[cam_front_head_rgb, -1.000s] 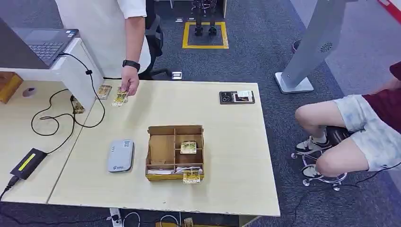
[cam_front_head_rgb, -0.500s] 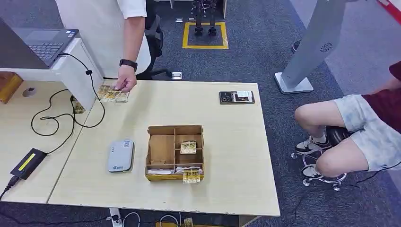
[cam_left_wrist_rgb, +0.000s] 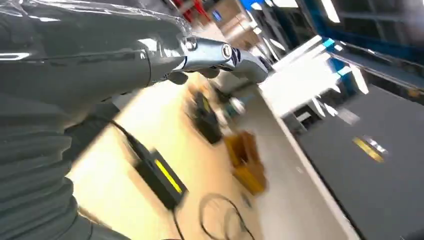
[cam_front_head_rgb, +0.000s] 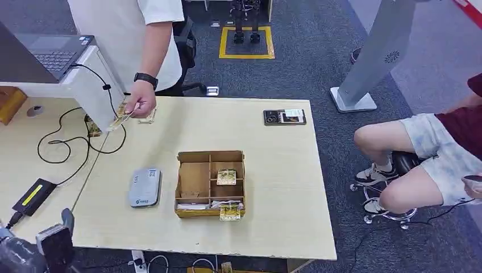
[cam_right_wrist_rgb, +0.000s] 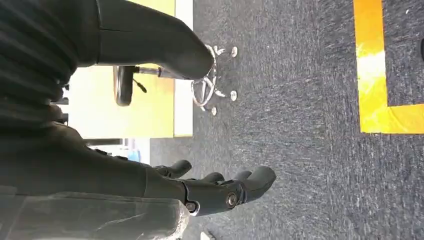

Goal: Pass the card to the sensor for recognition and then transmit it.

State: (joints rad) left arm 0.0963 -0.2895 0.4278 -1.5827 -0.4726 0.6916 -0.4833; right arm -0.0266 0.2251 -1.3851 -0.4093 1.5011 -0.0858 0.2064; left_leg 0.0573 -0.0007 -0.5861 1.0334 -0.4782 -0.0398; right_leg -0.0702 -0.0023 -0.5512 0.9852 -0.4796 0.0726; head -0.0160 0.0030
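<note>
Left wrist view blurred; left hand (cam_front_head_rgb: 54,244) cut off at the frame corner.
Both hands empty, fingers apart; right hand (cam_right_wrist_rgb: 220,187) hangs over carpet.

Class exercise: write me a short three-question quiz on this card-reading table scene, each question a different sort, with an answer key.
1. True or false: the grey sensor lies to the left of the cardboard box in the head view.
2. Multiple choice: who holds a card at the table's far corner? A the robot's left hand; B the person's hand; C nobody.
3. Fill in: the robot's right hand holds ____.

Key: 1 true; 2 B; 3 nothing.
</note>
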